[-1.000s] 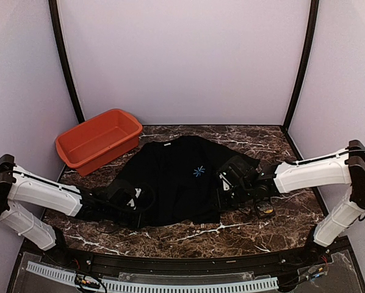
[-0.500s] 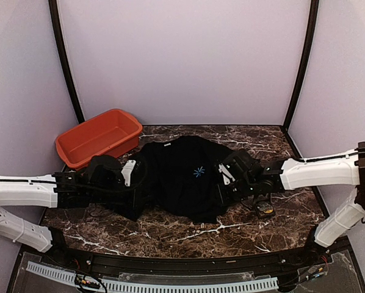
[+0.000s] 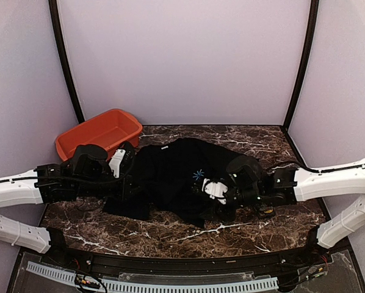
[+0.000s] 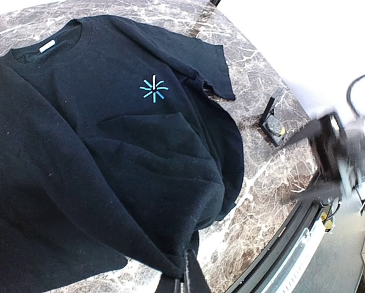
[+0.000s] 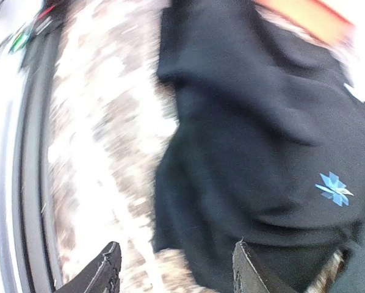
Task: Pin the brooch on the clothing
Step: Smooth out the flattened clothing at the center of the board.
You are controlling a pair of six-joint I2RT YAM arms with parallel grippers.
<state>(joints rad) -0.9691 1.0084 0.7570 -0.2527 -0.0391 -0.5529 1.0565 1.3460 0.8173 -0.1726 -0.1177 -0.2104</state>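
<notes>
White arm shells [image 3: 11, 190], black joints [image 3: 53, 183], black fingers [image 5: 106, 271].

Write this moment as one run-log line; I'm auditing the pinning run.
left gripper: shut on T-shirt edge | right gripper: open over T-shirt | brooch: in black case, unpinned

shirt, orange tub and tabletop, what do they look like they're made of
The shirt looks like soft knit cotton or similar, matte: it folds and wrinkles loosely. The tub looks like moulded plastic, smooth orange with a slight sheen. The tabletop looks like polished dark marble with white veins, though it could be printed laminate.
</notes>
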